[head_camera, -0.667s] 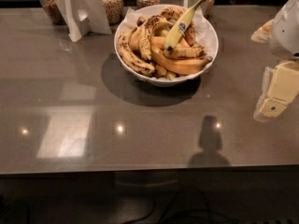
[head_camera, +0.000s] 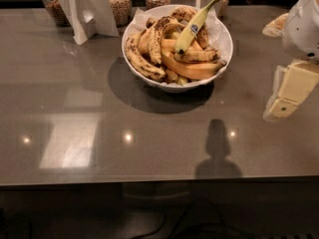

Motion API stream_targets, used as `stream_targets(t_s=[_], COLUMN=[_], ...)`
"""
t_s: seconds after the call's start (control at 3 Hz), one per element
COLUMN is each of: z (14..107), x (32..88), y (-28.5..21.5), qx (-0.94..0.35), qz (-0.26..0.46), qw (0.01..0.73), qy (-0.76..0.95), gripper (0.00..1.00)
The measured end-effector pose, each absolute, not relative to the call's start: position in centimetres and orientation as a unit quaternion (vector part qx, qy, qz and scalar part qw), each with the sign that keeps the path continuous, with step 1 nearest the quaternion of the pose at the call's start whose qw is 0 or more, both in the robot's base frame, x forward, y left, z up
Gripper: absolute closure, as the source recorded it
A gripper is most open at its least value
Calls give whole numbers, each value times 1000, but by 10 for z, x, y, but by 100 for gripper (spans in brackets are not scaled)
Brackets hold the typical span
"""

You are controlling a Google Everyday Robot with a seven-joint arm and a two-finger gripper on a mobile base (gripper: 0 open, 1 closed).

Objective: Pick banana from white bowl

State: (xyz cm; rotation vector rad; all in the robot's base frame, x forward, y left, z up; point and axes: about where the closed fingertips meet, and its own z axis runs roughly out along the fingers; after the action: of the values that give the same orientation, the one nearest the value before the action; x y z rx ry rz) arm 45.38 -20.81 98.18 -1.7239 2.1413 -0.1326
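The greenish-yellow banana [head_camera: 193, 26] with a small blue sticker lies on top of the pile in the white bowl [head_camera: 169, 86], its long green stem pointing up and to the back right. Under it are several brown-spotted yellow bananas [head_camera: 142, 59] and a plump orange-yellow banana [head_camera: 192, 69]. The bowl stands at the back middle of the grey table [head_camera: 99, 133]. My gripper [head_camera: 279, 111] hangs at the right edge of the view, pointing down above the table, to the right of the bowl and apart from it. It holds nothing.
Glass jars of grain [head_camera: 118, 4] and white card stands [head_camera: 87, 14] stand at the back left behind the bowl. My gripper's other finger shows at the back right, partly behind my arm [head_camera: 304, 24]. The table's front edge runs along the bottom.
The gripper has shifted very slightly to the left. The bowl and the bananas have not moved.
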Motion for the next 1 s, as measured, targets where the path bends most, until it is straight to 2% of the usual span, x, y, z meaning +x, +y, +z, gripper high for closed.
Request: stream_targets(t_s=[0.67, 1.0], z=[1008, 1017], x=[522, 556], y=[-170, -158], qx=[-670, -711], qz=[-84, -99], qw=[308, 331], qy=[670, 612], gripper=[0, 0])
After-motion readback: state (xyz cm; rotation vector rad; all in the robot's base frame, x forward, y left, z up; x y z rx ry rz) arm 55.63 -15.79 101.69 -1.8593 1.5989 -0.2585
